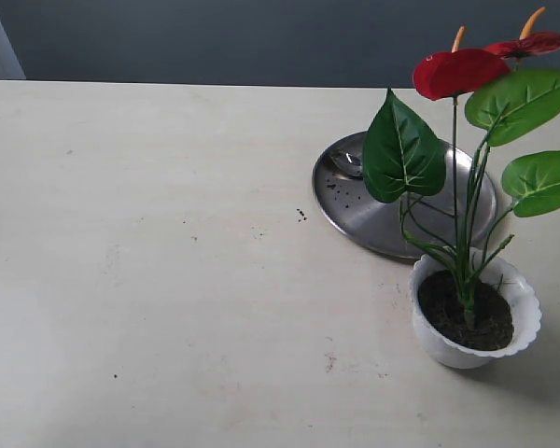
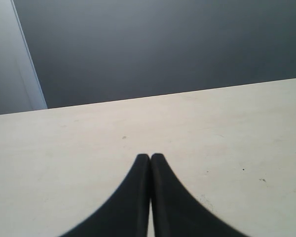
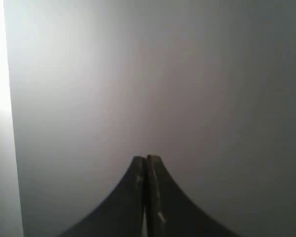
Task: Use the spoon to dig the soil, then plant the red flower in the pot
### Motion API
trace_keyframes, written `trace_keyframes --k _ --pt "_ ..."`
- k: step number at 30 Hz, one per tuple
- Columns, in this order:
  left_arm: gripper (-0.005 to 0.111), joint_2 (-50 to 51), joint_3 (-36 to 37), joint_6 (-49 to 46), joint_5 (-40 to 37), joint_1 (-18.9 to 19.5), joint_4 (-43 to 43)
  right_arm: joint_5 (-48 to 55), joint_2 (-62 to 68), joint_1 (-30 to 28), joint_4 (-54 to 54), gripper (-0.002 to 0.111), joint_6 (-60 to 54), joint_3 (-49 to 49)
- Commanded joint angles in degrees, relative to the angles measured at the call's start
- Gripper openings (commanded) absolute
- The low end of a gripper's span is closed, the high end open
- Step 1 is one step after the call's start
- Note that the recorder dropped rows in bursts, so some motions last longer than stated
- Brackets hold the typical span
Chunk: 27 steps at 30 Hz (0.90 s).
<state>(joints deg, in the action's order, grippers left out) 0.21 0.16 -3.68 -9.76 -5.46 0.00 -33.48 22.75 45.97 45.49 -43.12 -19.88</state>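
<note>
Pale table (image 1: 168, 280) under a dark wall, and your flower (image 1: 457, 73) stands upright in the pot (image 1: 532, 308) at the front right, stems sunk in the soil (image 1: 493, 322), so digging and planting both look done to me. Your spoon (image 1: 347, 163) lies on the plate (image 1: 355, 215) just behind the pot, with a few crumbs (image 1: 301, 215) scattered beside it. Your left gripper (image 2: 150, 157) and right gripper (image 3: 146, 159) are both pinched closed on nothing, away from the pot, and I see nothing in your way.

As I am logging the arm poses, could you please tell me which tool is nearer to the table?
Left, it seems. The left tool, shut, sits well above the table. The right tool, also shut, faces only blank grey; no table shows there.
</note>
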Motion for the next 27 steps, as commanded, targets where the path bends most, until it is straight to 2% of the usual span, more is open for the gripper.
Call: trace_keyframes --k 1,3,6,7,11,13,15,20,27 --pt "0.000 -0.21 -0.16 0.00 0.40 -0.38 0.00 7.66 -0.28 -0.27 8.29 0.000 -6.93 -0.28" --pt "0.000 -0.21 -0.16 0.00 0.40 -0.38 0.00 12.08 -0.28 -1.06 13.02 0.000 -14.33 -0.28" --pt "0.000 -0.21 -0.16 0.00 0.40 -0.38 0.00 18.10 -0.82 -5.87 20.96 0.000 -19.92 -0.28" --pt "0.000 -0.21 -0.16 0.00 0.40 -0.38 0.00 20.57 -1.96 -10.20 23.92 0.000 -20.05 -0.28" --pt "0.000 -0.21 -0.16 0.00 0.40 -0.38 0.00 36.01 -10.55 -26.75 24.07 0.000 -20.88 1.91" --pt "0.000 -0.21 -0.16 0.00 0.40 -0.38 0.00 41.15 -15.46 -32.89 24.57 0.000 -18.79 5.12" --pt "0.000 -0.21 -0.16 0.00 0.40 -0.38 0.00 45.44 -17.69 -36.38 24.46 0.000 -16.15 8.09" --pt "0.000 -0.21 -0.16 0.00 0.40 -0.38 0.00 46.28 -17.80 -37.27 24.49 0.000 -15.22 14.47" --pt "0.000 -0.21 -0.16 0.00 0.40 -0.38 0.00 42.27 -17.80 -37.27 19.55 0.000 -14.09 15.60"
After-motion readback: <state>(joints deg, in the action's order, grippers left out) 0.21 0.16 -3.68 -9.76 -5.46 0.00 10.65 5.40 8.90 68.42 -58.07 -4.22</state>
